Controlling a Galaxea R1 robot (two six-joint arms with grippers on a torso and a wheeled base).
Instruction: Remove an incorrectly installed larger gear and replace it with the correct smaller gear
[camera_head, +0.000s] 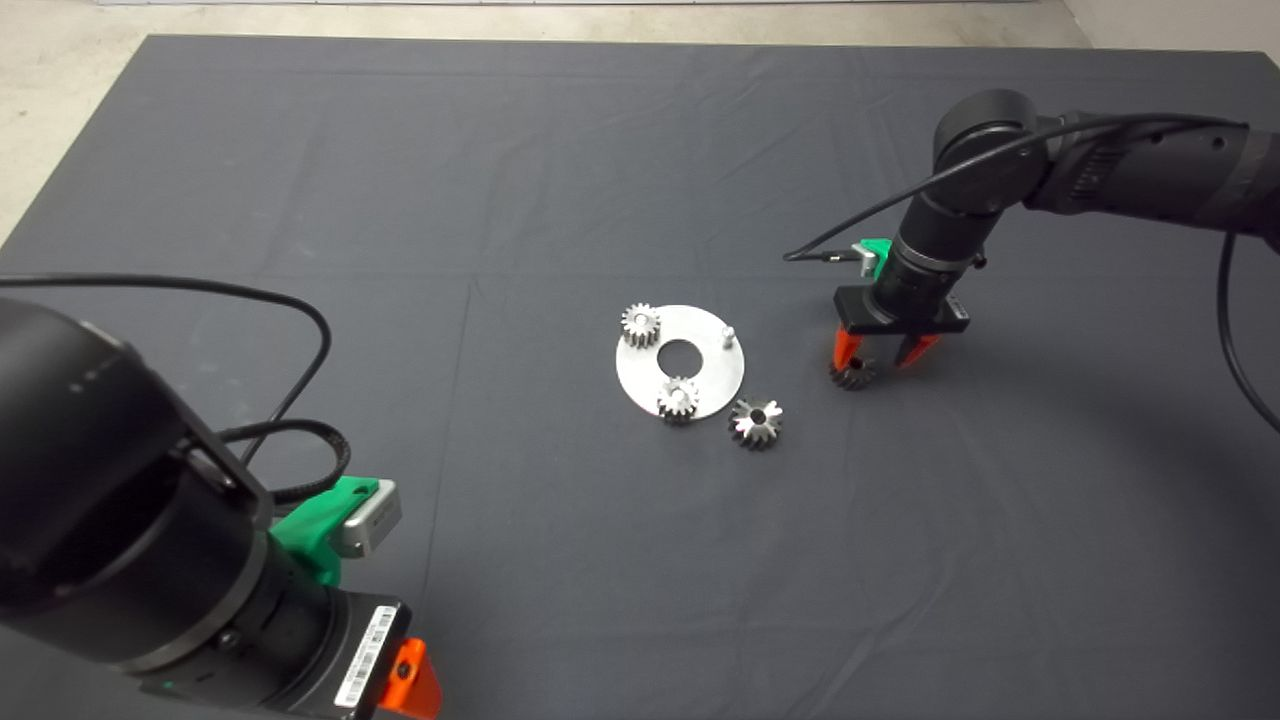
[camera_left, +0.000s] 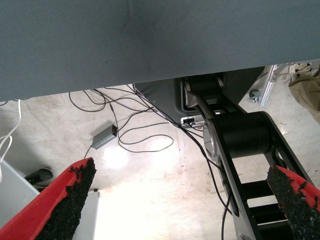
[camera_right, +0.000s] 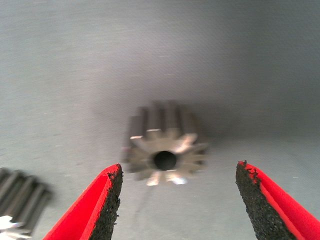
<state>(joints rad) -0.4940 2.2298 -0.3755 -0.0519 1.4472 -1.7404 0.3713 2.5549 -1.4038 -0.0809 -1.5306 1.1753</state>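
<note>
The right gripper (camera_head: 872, 362), fingers wide, straddles the smaller gear (camera_head: 852, 376) mid-mat, right of the plate (camera_head: 700, 385). Lower squarely, centre it, then close. The left gripper (camera_head: 410, 685) waits wide at the mat's near edge.

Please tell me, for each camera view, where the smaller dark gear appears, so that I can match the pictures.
Head view: the smaller gear lies on the mat right of the round plate, directly under the right gripper.
Left wrist view: not in it; only mat edge, floor and cables show.
Right wrist view: the smaller gear lies between the open fingers, untouched.
Shared landmark: the larger gear, seen at the picture's edge in the right wrist view.
</note>
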